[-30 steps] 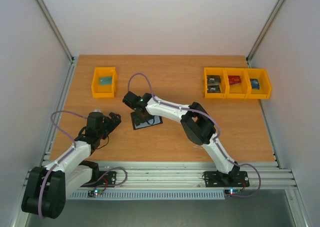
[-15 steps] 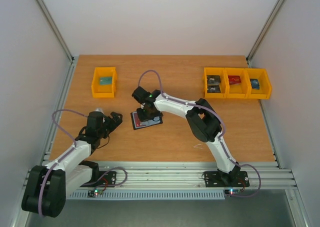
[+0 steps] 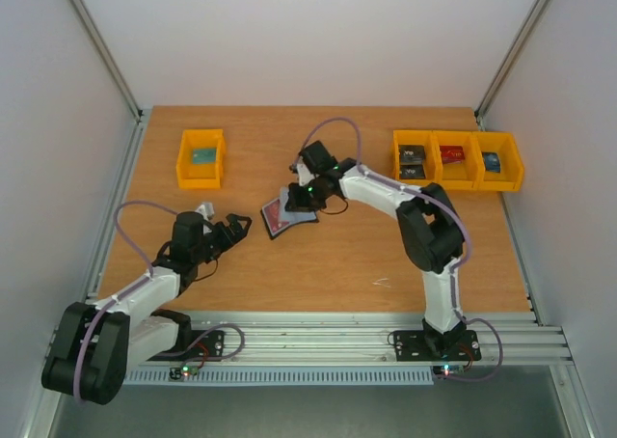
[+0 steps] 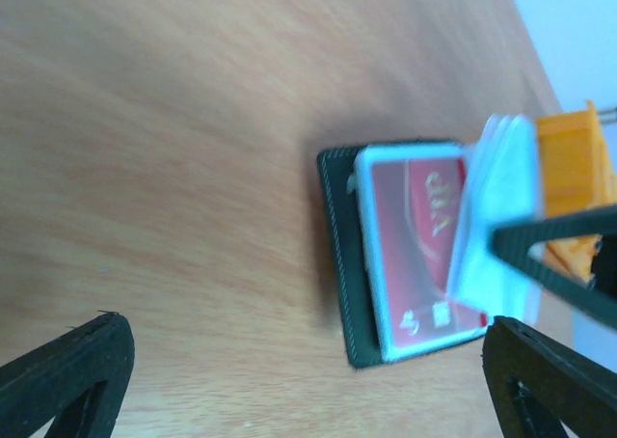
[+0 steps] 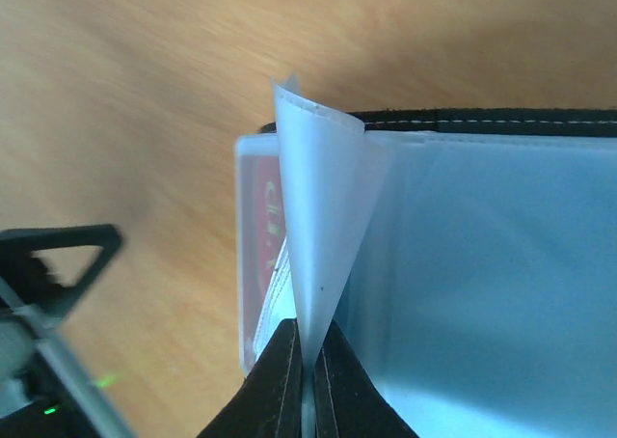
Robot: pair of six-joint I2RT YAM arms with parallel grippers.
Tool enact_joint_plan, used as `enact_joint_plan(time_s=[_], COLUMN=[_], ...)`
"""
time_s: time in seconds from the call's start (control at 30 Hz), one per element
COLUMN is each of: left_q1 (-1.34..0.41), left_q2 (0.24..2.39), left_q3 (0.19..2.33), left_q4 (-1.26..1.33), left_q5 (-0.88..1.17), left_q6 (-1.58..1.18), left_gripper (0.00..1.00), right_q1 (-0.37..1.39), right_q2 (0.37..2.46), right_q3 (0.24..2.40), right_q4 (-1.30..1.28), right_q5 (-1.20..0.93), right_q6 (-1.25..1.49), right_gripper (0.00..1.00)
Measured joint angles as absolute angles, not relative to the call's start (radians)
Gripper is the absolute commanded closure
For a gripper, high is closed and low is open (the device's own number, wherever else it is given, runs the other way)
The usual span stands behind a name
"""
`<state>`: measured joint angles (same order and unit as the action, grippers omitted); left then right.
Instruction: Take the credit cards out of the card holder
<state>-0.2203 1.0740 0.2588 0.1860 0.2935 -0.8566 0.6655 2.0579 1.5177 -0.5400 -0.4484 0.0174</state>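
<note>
The card holder (image 3: 278, 228) lies open on the table, left of centre, with its black cover (image 4: 337, 235) underneath. A red credit card (image 4: 415, 255) with pale marks lies in a clear pocket on top. My right gripper (image 5: 308, 346) is shut on a thin translucent pocket sleeve (image 5: 323, 216) of the holder and holds that sleeve up on edge. In the top view the right gripper (image 3: 294, 199) sits at the holder's far right corner. My left gripper (image 3: 239, 228) is open just left of the holder, and its fingers (image 4: 67, 380) reach toward the holder without touching it.
A yellow bin (image 3: 201, 158) with a card in it stands at the back left. A row of three yellow bins (image 3: 458, 160) holding cards stands at the back right. The right arm reaches across the middle of the table.
The right gripper shut on the sleeve and moved back and to the right, pulling the card holder along and turning it. The left gripper moved right, toward the holder.
</note>
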Motion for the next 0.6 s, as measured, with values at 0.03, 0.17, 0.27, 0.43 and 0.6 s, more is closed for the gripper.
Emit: enact_joint_plan(time_s=[0.03,0.17,0.27,0.43,0.6], left_q1=[-0.22,-0.22,-0.22,-0.204,-0.121], left_q2=[1.074,1.068,1.057,1.025,0.982], left_q3=[0.259,0.26,0.261,0.29,0.339], left_q4=[0.204,0.27,0.308,0.373,0.441], left_q5=[0.313,0.394,0.449,0.563,0.678], left_q6=[-0.85,-0.814,-0.797,-0.789,-0.831], left_gripper=[0.01,0.01,0.01,0.01,0.07], right_q1=[0.654,0.629,0.633,0.634,0.634], right_q2=[2.037,1.945,1.884,1.804,1.724], right_q3=[1.513,1.509,1.509,1.509,1.514], right_q4=[-0.53,-0.485,-0.465,-0.445,-0.439], right_q5=[-0.468,-0.543,-0.593,-0.675,-0.758], right_q6=[0.013,-0.028,-0.06,-0.109,-0.161], right_gripper=[0.99,0.99,0.99,0.99,0.99])
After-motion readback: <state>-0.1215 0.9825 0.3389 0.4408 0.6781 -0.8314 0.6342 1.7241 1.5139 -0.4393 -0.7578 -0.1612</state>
